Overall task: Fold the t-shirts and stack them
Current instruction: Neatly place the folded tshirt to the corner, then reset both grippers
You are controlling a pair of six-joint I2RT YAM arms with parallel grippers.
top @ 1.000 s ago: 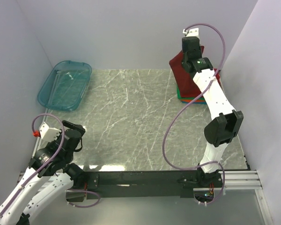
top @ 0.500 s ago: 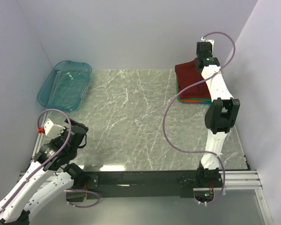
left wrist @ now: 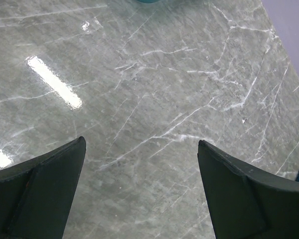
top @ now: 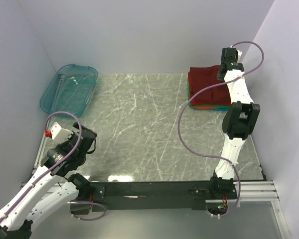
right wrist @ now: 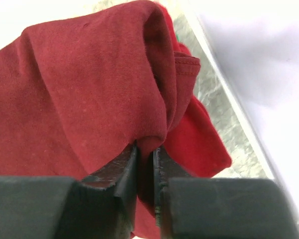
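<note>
Shirts (top: 207,106) under maroon shirt (top: 204,83) — edges only.

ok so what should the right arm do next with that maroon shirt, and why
Probably open the right gripper and let go. Its jaws pinch a fold of the maroon shirt, which in the top view already lies flat on the stack, so little seems left but to release.

Surface of desk (top: 139,124): grey veined stone-look, polished, glossy. The maroon t-shirt (right wrist: 79,89): soft matt knit cloth. The tub (top: 70,89): smooth translucent teal plastic. The left hand (left wrist: 141,142): matt black plastic.
</note>
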